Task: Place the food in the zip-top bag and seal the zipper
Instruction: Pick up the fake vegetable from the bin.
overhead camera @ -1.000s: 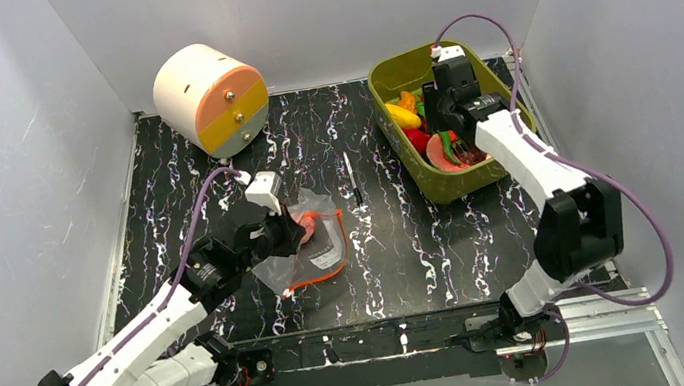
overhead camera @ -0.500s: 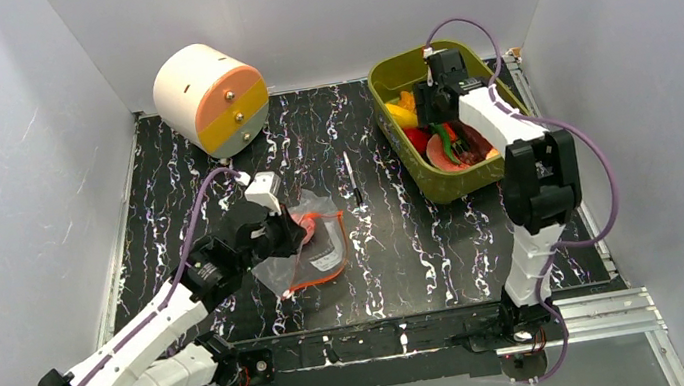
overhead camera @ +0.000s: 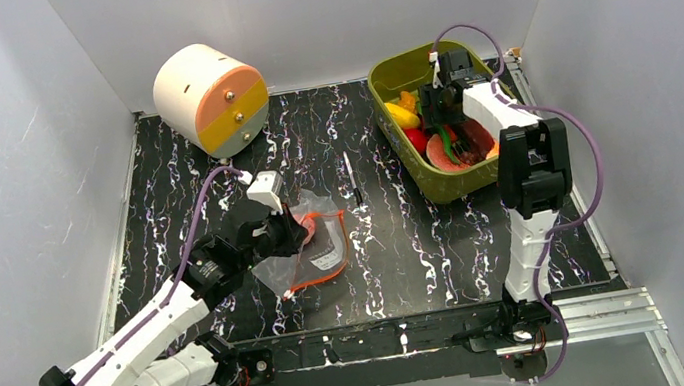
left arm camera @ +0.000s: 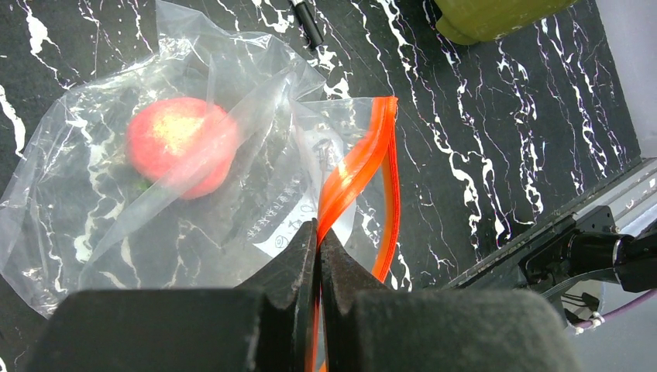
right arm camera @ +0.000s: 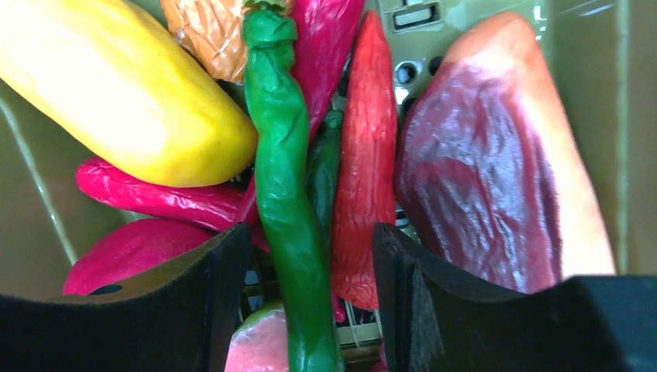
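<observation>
Reaches deeper into the olive tub than a second ago; spreads the right gripper about halfway astride the green pepper, clasping nothing yet (next pick lined up). Pinches the zipper in the fully closed left gripper, peach already inside the zip-top bag.

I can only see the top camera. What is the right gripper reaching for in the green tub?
Observer: The right gripper is open, with a long green pepper lying between its fingers.
Operator: Is the other gripper holding something?
Observer: Yes. The left gripper is shut on the orange zipper of the bag.
Operator: Is any food in there?
Observer: One pink-orange peach sits inside it.
</observation>
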Action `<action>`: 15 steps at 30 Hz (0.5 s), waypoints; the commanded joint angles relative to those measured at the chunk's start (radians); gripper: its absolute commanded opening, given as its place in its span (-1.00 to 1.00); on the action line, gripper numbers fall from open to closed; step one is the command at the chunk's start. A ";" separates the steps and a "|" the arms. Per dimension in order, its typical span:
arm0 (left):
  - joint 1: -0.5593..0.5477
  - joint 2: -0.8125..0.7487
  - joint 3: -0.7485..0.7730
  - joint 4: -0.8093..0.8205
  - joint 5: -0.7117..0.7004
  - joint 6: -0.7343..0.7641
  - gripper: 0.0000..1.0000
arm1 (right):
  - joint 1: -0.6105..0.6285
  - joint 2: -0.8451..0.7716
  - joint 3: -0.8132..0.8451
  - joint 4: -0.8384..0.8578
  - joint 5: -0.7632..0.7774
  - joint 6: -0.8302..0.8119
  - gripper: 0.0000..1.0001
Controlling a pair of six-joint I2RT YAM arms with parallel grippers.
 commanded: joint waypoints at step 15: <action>0.000 -0.008 0.024 -0.009 -0.038 -0.027 -1.00 | 0.000 -0.025 0.083 -0.046 -0.070 0.021 -0.44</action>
